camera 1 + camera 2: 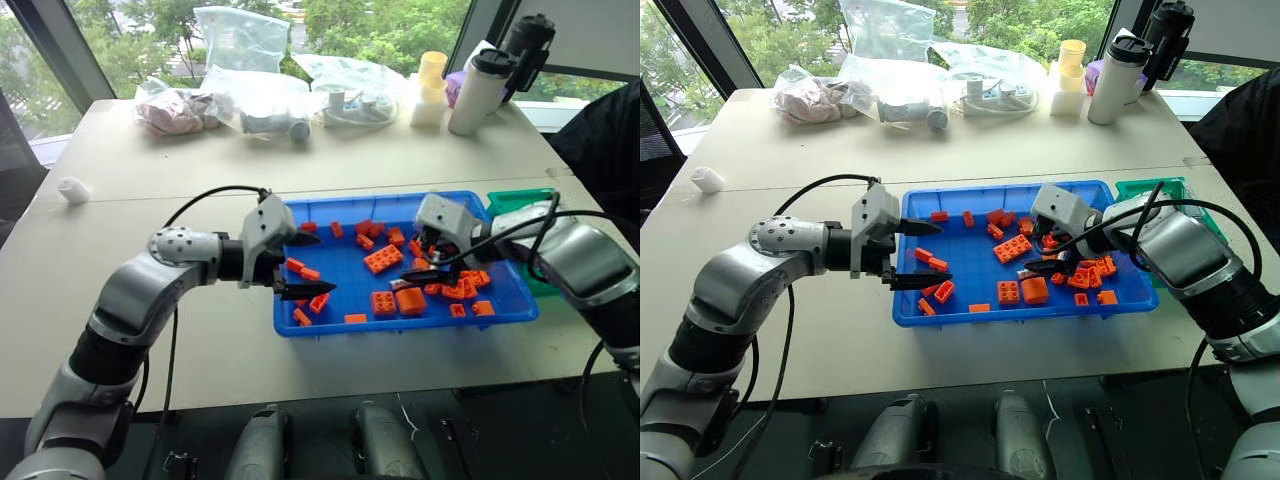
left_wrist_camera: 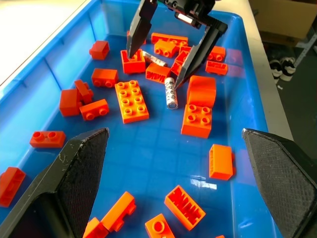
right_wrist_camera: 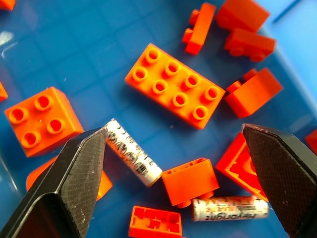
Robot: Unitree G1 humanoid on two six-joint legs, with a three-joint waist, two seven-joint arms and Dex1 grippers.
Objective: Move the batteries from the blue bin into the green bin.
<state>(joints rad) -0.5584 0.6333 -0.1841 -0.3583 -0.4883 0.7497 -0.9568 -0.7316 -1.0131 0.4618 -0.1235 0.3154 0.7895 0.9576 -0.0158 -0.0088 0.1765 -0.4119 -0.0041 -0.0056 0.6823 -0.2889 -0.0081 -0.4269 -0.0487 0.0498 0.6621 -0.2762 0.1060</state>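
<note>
The blue bin sits on the table in front of me, strewn with orange bricks. Two batteries lie among them: one bare on the bin floor, another beside a small brick. My right gripper hangs open over them, its fingers either side of the cluster, gripping nothing. Over the bin's left end, my left gripper is wide open and empty, pointing across toward the right one. The green bin stands just past the blue bin's right end, partly hidden by my right arm.
Plastic bags, a white bottle, a dark flask and a cream container line the far side of the table. A small white roll lies at the far left. The table's near edge runs just below the blue bin.
</note>
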